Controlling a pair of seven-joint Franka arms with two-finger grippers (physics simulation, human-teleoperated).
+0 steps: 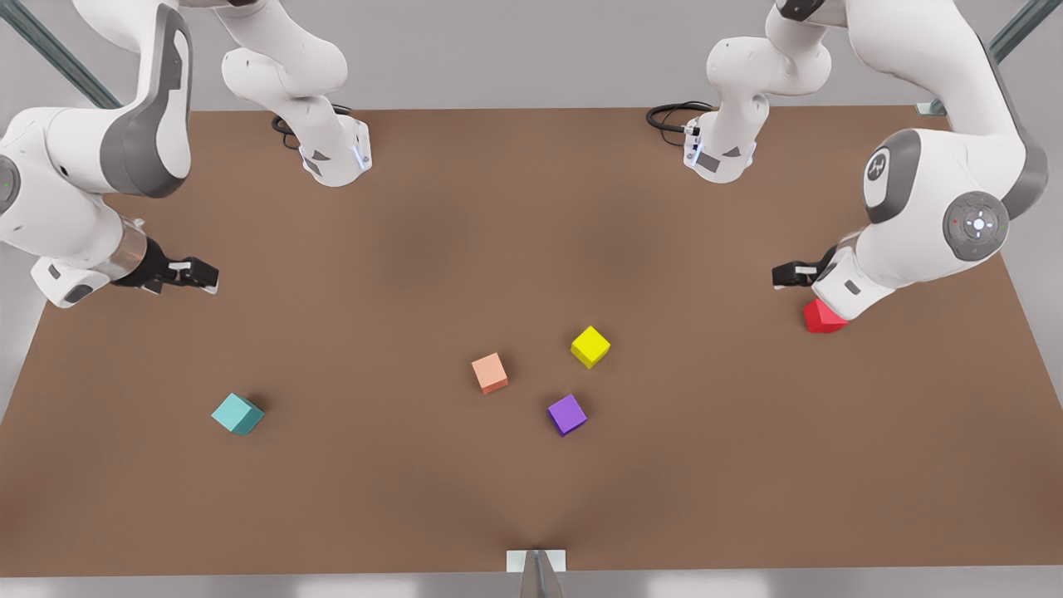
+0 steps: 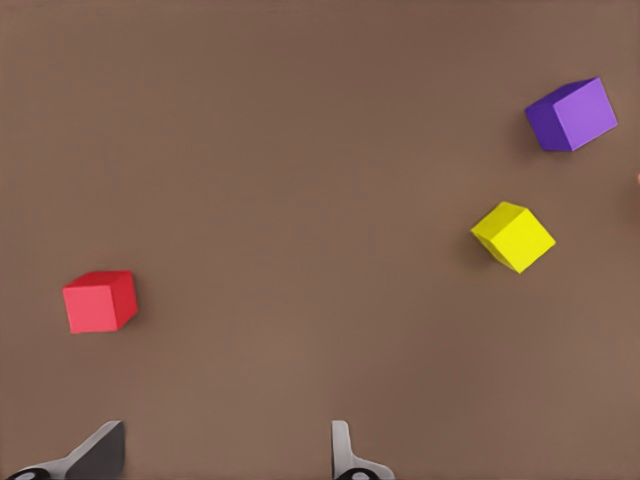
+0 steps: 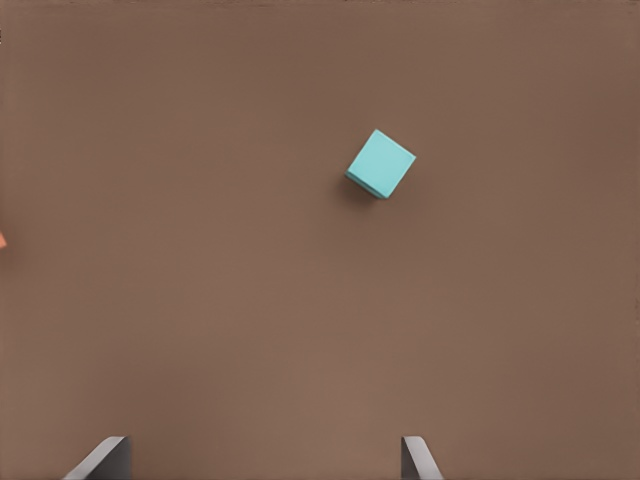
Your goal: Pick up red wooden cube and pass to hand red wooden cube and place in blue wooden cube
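Left claw (image 1: 789, 275) open, well above red cube (image 1: 822, 317) and off to one side: centre over it, drop straight. Right claw (image 1: 195, 274) open, waits near teal cube (image 1: 237, 414).

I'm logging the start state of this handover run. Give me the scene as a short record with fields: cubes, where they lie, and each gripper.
surface: brown table
red wooden cube: on the table at the front view's right, partly hidden by the arm above it
blue wooden cube: on the table at the front view's left, alone
other cubes: salmon cube, yellow cube, purple cube, grouped mid-table, apart
left gripper: open, empty, hovering near the red wooden cube
right gripper: open, empty, above the table at the front view's left
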